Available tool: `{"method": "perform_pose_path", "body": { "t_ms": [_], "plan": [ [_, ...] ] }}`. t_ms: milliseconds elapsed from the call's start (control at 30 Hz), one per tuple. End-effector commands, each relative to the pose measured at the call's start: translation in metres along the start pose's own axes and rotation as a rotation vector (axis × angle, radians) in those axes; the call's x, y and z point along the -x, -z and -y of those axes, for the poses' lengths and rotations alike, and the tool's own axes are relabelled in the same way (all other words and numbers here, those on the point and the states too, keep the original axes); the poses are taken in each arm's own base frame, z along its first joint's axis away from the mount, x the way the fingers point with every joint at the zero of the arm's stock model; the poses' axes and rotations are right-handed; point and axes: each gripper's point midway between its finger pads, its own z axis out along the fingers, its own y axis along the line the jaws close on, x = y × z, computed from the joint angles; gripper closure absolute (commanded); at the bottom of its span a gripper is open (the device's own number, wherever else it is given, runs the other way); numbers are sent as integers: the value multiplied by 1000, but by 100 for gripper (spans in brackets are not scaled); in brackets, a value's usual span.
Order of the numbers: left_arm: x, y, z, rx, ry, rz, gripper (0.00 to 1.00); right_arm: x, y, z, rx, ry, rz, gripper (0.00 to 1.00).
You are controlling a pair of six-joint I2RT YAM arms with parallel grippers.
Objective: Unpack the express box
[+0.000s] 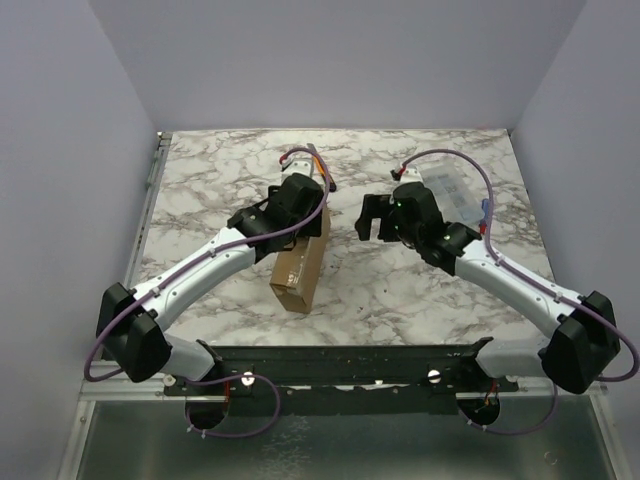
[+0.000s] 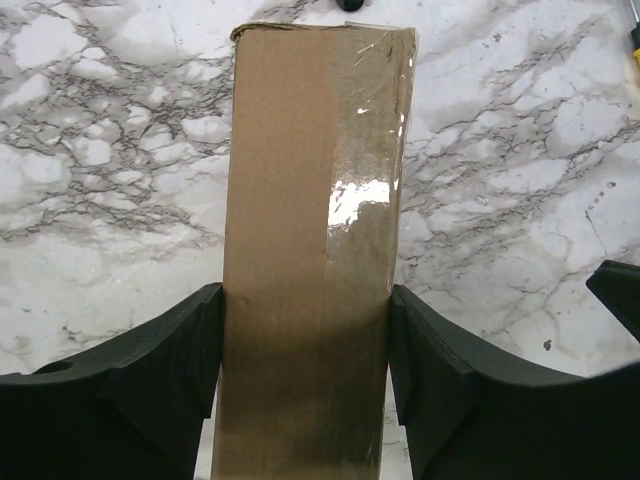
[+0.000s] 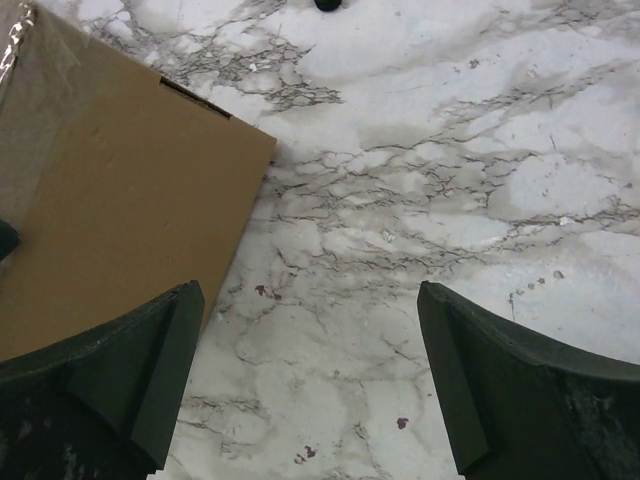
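The express box (image 1: 301, 270) is a plain brown cardboard mailer standing on one long edge near the table's middle. My left gripper (image 1: 300, 215) is shut on it; in the left wrist view both black fingers (image 2: 190, 360) press the box from opposite sides, its narrow taped side (image 2: 310, 250) between them. My right gripper (image 1: 372, 217) is open and empty, hovering just right of the box. In the right wrist view the box's broad face (image 3: 120, 200) fills the upper left, beside the left finger (image 3: 130, 380), with bare marble between the fingers.
A small clear plastic compartment case (image 1: 452, 190) lies at the back right, behind the right arm. The marble table top (image 1: 400, 290) is walled by pale panels left, right and behind. A black rail (image 1: 350, 360) runs along the near edge.
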Motion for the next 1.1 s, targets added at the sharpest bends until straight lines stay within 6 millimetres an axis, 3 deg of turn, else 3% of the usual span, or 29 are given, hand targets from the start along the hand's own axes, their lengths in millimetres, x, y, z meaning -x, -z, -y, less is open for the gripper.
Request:
{"method": "perform_pose_path", "body": {
  "t_ms": [0,233,467,567,800,1067],
  "plan": [
    [7,14,-25,106,35,57,39,22,-15,-19,74,-14,27,0],
    [11,16,-36,178,50,70,38,40,-72,-15,98,-11,24,0],
    [2,5,-35,189,54,39,4,63,-148,-12,139,14,-5,1],
    [8,9,-33,172,55,53,1,70,-178,-8,129,56,-6,1],
    [50,43,-30,105,52,157,1,58,-247,2,90,173,-79,3],
    [118,103,-23,-11,84,372,1,51,-286,5,81,235,-112,4]
  ]
}}
